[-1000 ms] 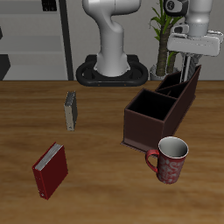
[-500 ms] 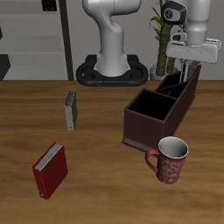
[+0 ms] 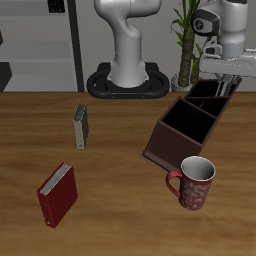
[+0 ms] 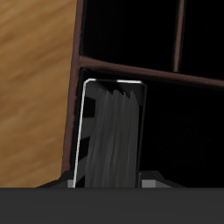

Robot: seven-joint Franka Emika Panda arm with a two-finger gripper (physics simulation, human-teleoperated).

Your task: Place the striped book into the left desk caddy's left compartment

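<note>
One dark maroon-brown open-topped box with inner dividers, the left desk caddy, has tipped since half a second ago. The whole box now leans over to the right. The two-finger gripper has shifted sideways with the box's far end, and it still reaches down into that end.

One thin grey-blue striped book stands upright in a compartment at the caddy's far end, close against the outer wall. Wood shows just beyond that wall. The pictures do not settle which compartment this is. The book's edge shows a pale rounded border around dark and lighter grey bands. The grey fingers flank its two sides, and the jaws look clenched on it. In the exterior view the book is hidden behind the gripper and the caddy wall.

Two other books lie well apart from the caddy, unmoved. The first, a small grey-olive book, is farther back. The other one, a red hardback with a pale page edge, is nearer the front.

One red-and-white speckled mug stands just beside the caddy's near corner, with its handle toward the books. The brown wooden tabletop has a streaked grain. One green potted plant stands behind it.
</note>
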